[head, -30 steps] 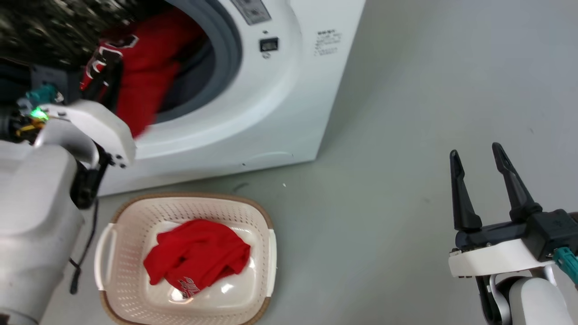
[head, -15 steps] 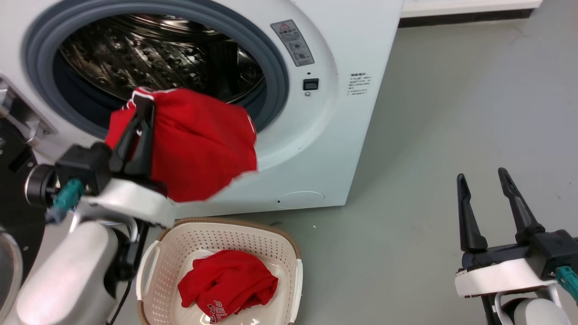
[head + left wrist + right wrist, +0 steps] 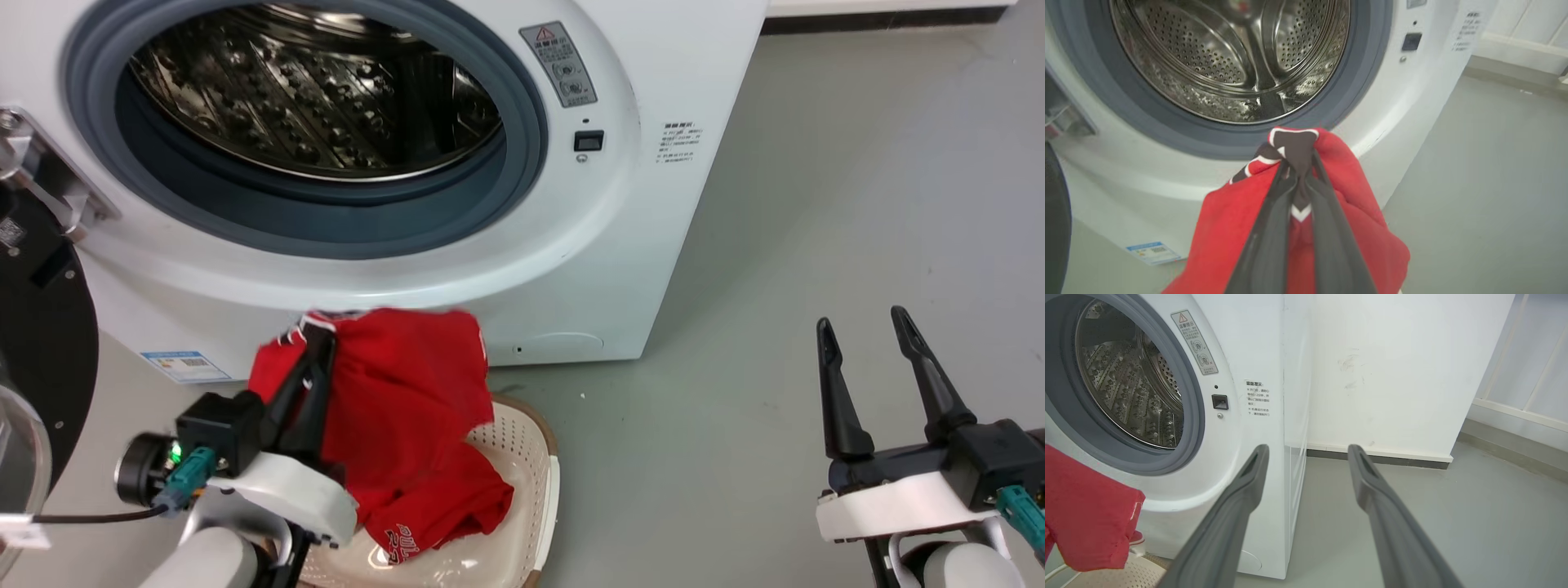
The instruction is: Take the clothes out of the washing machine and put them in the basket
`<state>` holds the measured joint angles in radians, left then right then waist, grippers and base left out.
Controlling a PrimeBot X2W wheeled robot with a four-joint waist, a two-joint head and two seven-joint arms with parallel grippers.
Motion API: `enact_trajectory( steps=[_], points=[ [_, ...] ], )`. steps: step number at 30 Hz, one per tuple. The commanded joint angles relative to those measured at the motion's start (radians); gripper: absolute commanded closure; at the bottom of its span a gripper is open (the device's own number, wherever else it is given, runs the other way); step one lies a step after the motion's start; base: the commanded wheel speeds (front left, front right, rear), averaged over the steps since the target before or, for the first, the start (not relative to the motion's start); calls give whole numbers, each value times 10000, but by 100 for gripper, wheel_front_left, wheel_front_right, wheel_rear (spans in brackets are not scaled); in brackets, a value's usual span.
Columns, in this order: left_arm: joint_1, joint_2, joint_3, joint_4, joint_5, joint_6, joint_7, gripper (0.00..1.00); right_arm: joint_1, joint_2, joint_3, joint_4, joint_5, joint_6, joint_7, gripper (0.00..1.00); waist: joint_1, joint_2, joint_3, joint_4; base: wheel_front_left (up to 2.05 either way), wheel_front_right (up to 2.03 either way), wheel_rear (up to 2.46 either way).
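Note:
My left gripper (image 3: pixel 318 347) (image 3: pixel 1295 157) is shut on a red jersey (image 3: pixel 400 384) (image 3: pixel 1355 212) with black and white trim, held outside the washing machine (image 3: pixel 637 204) and hanging over the cream basket (image 3: pixel 535 457). A second red garment (image 3: pixel 453 510) with white lettering lies in the basket under it. The steel drum (image 3: pixel 318 98) (image 3: pixel 1229 61) shows no clothes. My right gripper (image 3: pixel 861 322) (image 3: pixel 1308 451) stands open over the floor to the right, holding nothing. In the right wrist view the jersey (image 3: pixel 1086 514) hangs at the left edge above the basket (image 3: pixel 1118 575).
The machine's black-rimmed door (image 3: pixel 41 343) stands swung open at the left. A dark cable (image 3: pixel 82 516) runs by my left wrist. Grey floor (image 3: pixel 816 204) stretches to the right of the machine, up to a white wall (image 3: pixel 1392 367) with a dark skirting.
The left gripper has drawn the jersey fully out of the drum and moved it from the door opening to just above the basket. The head camera shifted too. The right gripper stayed open in place.

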<state>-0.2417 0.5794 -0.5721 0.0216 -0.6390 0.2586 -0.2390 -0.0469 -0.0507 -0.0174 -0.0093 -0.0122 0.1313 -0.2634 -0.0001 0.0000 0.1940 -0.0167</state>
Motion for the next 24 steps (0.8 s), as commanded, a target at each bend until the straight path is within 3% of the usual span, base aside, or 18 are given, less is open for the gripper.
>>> enact_trajectory(
  steps=[1,9,14,15,24],
  points=[
    [44,-112,-115,368,-78,-195,54,100,-187,10,25,-91,-84,-11,-20,0,1,0,301,-46,0,0,0],
    [-708,-666,-528,2744,-300,-1080,161,100,-592,10,97,-254,-157,-11,-20,0,1,0,1568,-335,0,0,0],
    [-1601,-1214,-834,5094,-278,-1735,215,100,-901,12,215,-387,-376,-11,-20,0,1,0,2629,-635,0,0,0],
    [-2194,-1557,-1033,6455,-186,-2109,232,100,-1055,12,194,-493,-391,-11,-20,0,1,0,3274,-886,0,0,0],
    [-3859,-2267,-1439,9709,41,-2981,265,100,-1458,15,254,-752,-270,-11,-20,0,1,0,4805,-1541,0,0,0]
  ],
)
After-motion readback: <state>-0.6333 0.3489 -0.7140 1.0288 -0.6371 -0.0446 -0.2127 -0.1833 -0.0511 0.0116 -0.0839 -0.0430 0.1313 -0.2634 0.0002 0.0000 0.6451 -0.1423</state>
